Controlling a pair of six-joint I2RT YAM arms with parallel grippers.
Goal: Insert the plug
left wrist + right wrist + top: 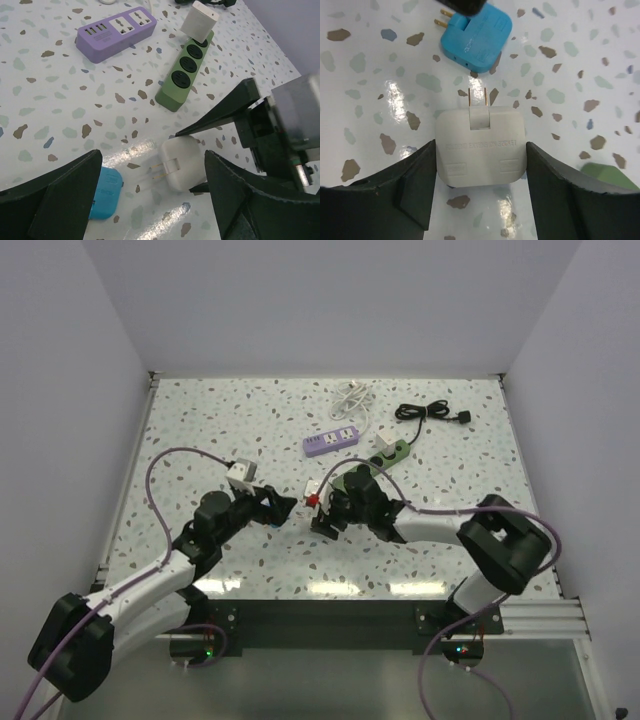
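ok so the right claw (480, 146) has its two fingers (415, 190) snug against both sides of the white plug (480, 162), no gap that I can see, so I'd call that a grip. The plug is held up off the speckled table (200, 420), a bit nearer the arm bases than the green power strip (186, 70) and off to its left, close but not touching it. Its two metal prongs point away from the green strip

The left claw (155, 152) sits on the far side of the plug from the green strip, facing it, fingers spread wide and holding nothing. Right by it there's a blue plug (476, 34) flat on the table, a little further from the green strip than the white one, the two not touching

The green strip itself has a white block (199, 21) stuck in its far-end socket, with the other three sockets bare. A purple power strip (116, 32) lies just left of the green one. A black cable (430, 413) is coiled behind the green strip, and a white cable (348, 395) is behind it and to the left
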